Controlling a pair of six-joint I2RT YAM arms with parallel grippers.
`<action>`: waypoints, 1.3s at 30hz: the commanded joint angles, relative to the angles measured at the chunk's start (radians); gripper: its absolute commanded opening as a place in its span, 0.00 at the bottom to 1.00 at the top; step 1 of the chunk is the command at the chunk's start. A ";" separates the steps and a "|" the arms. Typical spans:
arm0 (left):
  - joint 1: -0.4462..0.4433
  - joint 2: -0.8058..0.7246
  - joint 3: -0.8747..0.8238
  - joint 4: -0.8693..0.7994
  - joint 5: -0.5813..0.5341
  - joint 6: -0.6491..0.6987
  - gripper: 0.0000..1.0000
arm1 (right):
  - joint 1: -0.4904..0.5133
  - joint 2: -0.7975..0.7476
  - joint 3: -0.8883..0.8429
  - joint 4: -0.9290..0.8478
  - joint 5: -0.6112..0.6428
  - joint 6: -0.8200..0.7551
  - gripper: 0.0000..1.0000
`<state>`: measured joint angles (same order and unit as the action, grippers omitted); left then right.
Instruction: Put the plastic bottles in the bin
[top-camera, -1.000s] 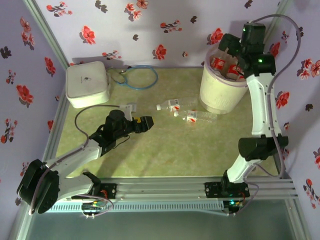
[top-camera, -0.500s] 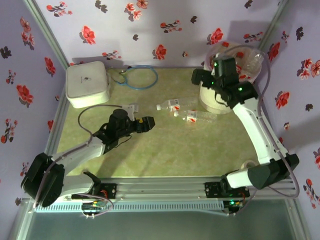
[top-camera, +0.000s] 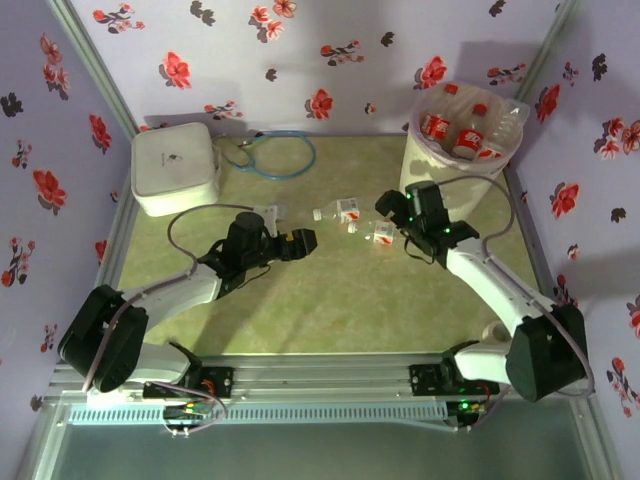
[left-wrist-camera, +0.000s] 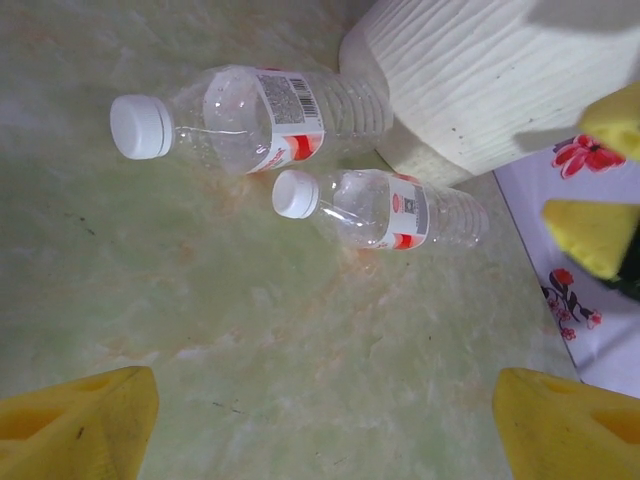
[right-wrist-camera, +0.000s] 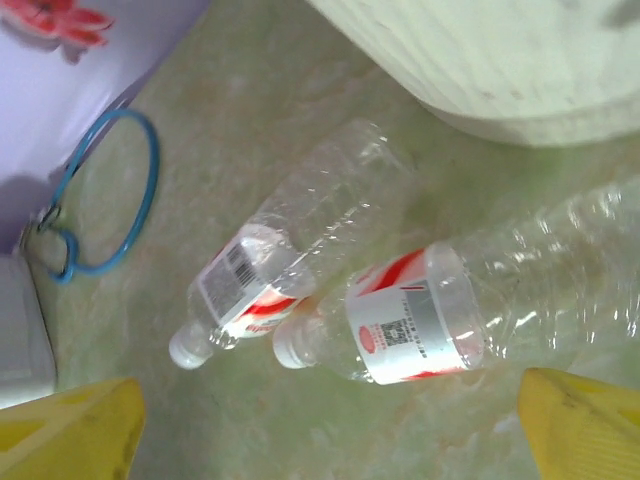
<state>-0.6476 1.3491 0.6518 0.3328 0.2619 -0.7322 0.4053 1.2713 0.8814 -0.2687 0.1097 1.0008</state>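
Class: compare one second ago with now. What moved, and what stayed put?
The right gripper swung from above the bin down to the two bottles lying on the table, jaws open, holding nothing. The left gripper crept slightly toward them, also open. Bottles, bin, white box and cable loop stayed put.

The nearer bottle (right-wrist-camera: 420, 320) runs off the right wrist view's right edge, and the bin (right-wrist-camera: 520, 60) is cut by its top edge. From above, the right arm (top-camera: 470, 265) hides that bottle's body.
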 joint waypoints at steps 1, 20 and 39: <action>0.009 0.017 0.011 0.031 -0.017 -0.028 0.87 | 0.040 0.035 -0.082 0.181 0.126 0.282 0.93; 0.023 0.004 -0.011 0.017 -0.043 -0.046 0.87 | 0.056 0.219 -0.133 0.264 0.189 0.479 0.93; 0.026 -0.082 -0.042 -0.031 -0.067 -0.038 0.88 | 0.000 0.375 -0.187 0.390 0.231 0.501 0.78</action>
<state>-0.6300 1.2869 0.6174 0.3130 0.2134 -0.7765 0.4103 1.6367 0.7300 0.1341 0.3122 1.5043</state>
